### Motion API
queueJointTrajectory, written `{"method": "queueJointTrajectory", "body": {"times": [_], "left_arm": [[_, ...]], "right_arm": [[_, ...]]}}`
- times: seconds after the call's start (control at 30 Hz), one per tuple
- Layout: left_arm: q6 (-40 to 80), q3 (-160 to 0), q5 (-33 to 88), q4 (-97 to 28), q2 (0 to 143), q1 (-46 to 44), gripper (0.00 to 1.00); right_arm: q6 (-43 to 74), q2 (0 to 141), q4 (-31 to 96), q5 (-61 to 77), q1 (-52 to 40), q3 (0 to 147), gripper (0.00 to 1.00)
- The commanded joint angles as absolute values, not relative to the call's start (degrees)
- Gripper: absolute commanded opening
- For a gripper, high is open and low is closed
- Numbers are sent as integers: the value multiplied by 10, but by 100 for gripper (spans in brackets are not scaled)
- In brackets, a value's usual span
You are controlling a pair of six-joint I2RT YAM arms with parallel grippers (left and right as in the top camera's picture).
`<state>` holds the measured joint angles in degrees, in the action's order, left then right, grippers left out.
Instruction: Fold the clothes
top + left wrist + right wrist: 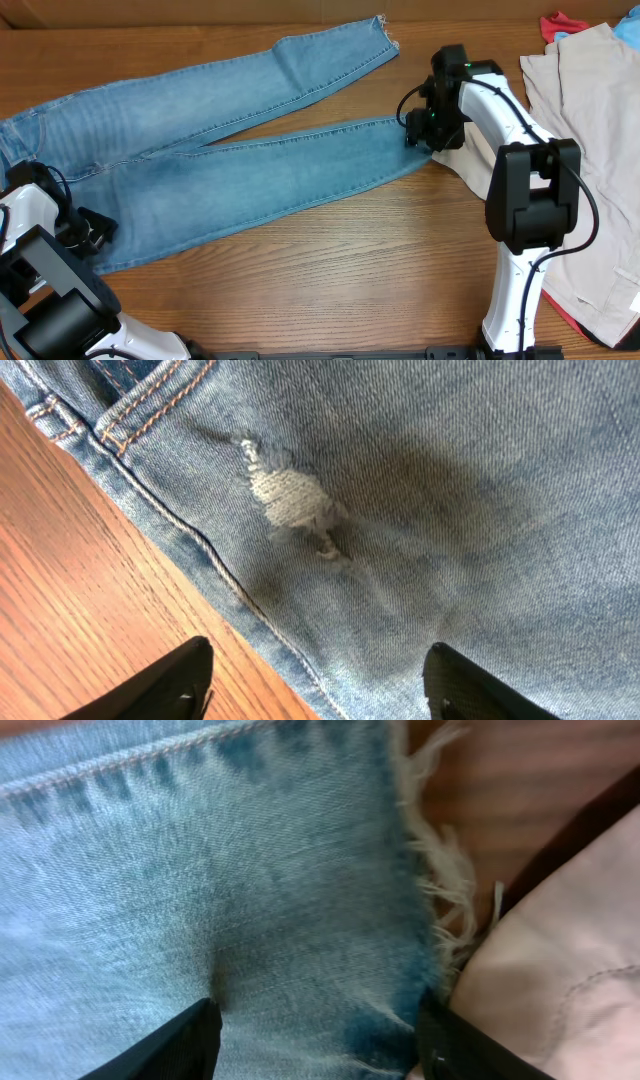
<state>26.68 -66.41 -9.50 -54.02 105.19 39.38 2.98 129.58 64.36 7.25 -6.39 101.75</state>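
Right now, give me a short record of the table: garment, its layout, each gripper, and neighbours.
garment: light blue denim jeans, unfolded flat on wooden table, legs splayed
left gripper: open, over hip edge near a worn patch
right gripper: open, over the near leg's frayed hem
neighbours: beige cloth garment beside that hem; small red cloth at its far edge

Wooden table (350,260), warm grain all across. There's a beige garment (600,150) spread flat and wrinkled on it, running out of the overhead view. At the beige garment's far edge a red cloth (560,22) peeks out, touching it, and a pale blue scrap (628,32) sits just beside that. Close up, the garment's stitched seam lies over bare wood.
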Motion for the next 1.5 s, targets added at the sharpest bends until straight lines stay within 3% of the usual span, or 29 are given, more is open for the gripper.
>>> {"method": "queueJointTrajectory", "body": {"times": [0.0, 0.77, 0.83, 0.93, 0.97, 1.47], "left_arm": [[265, -674, -105, -544, 1061, 393, 76], [256, -689, -114, -545, 1061, 394, 79], [256, -689, -119, -544, 1061, 394, 79], [257, -689, -122, -544, 1061, 394, 79], [257, -689, -122, -544, 1061, 394, 79], [257, -689, -122, -543, 1061, 394, 79]], "right_arm": [[10, 1302, 663, 78, -75, 1018, 67], [65, 1303, 722, 41, -75, 876, 65], [76, 1303, 714, 41, -75, 865, 57], [79, 1303, 712, 41, -75, 858, 11], [85, 1303, 712, 41, -75, 858, 7], [188, 1251, 710, 14, -75, 858, 4]]}}
